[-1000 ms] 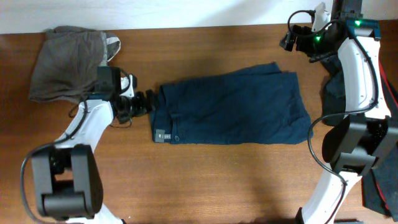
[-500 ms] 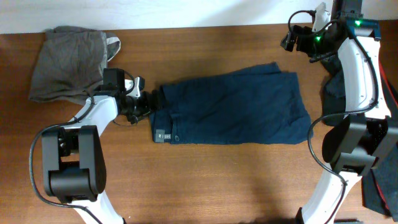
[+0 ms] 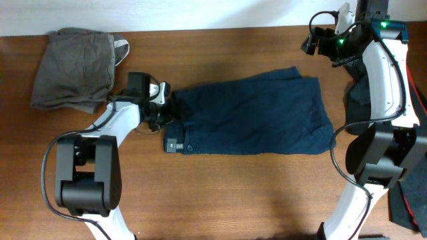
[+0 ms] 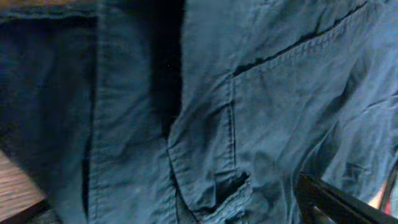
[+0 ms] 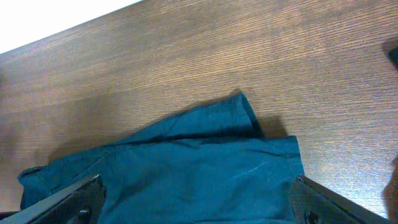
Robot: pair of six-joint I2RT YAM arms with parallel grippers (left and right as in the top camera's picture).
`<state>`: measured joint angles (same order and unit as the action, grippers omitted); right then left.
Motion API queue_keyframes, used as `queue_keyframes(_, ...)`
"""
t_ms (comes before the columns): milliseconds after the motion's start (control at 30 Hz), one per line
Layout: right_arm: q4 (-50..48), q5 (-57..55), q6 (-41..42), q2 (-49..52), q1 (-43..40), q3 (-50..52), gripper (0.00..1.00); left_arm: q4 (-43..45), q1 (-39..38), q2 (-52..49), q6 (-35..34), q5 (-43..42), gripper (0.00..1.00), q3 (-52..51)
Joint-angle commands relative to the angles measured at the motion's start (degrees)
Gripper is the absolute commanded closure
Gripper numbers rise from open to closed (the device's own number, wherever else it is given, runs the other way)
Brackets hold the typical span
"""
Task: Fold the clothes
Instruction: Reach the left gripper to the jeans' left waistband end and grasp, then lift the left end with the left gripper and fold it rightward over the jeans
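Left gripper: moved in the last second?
Yes. The left gripper has shifted right, away from the grey garment and over the waistband end of the navy trousers.

A dark navy-blue pair of shorts (image 3: 250, 113) in a denim-like cloth lies spread flat across the middle of the frame. Its waistband is to the left and its leg hems to the right, with the upper edge slanting up toward the right. A small pale label (image 3: 173, 145) sits at the waistband's lower-left corner. Close up, the cloth shows stitched seams and soft creases. A crumpled grey-brown garment (image 3: 72, 67) lies apart in the upper left of the frame.
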<state>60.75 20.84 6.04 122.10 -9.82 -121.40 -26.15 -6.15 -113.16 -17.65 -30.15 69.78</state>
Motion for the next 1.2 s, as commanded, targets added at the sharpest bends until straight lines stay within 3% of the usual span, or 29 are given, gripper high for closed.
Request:
queue_keyframes(0,0.2,-0.7,0.4,-0.1,0.1,-1.0,0.01,0.2,-1.1,-3.3,-0.8,6.0,0.01,-1.3)
queue_keyframes(67,0.5,-0.7,0.4,-0.1,0.1,-1.0,0.01,1.5,-1.1,-3.3,-0.8,6.7,0.06,-1.3)
queue_keyframes(233,1.4,-0.7,0.3,-0.1,0.0,-1.0,0.01,3.5,-1.1,-3.3,-0.8,7.7,0.34,-1.3)
queue_keyframes(367,1.8,-0.7,0.2,-0.1,0.1,-1.0,0.02,4.6,-1.1,-3.3,-0.7,7.7,0.46,-1.3)
queue_keyframes(500,1.9,-0.7,0.2,-0.1,0.0,-1.0,0.01,5.4,-1.1,-3.3,0.3,7.7,0.88,-1.3)
queue_keyframes(567,1.9,-0.7,0.2,-0.1,0.1,-1.0,0.01,5.7,-1.1,-3.3,1.3,8.2,1.0,-1.3)
queue_keyframes(800,2.1,-0.7,0.2,-0.1,0.0,-1.0,0.01,4.0,-0.6,-3.3,3.1,15.4,1.0,-0.3)
queue_keyframes(1167,2.3,-1.8,0.2,-0.1,0.1,-1.0,0.01,-15.5,5.8,-3.3,11.9,34.6,1.0,14.2)
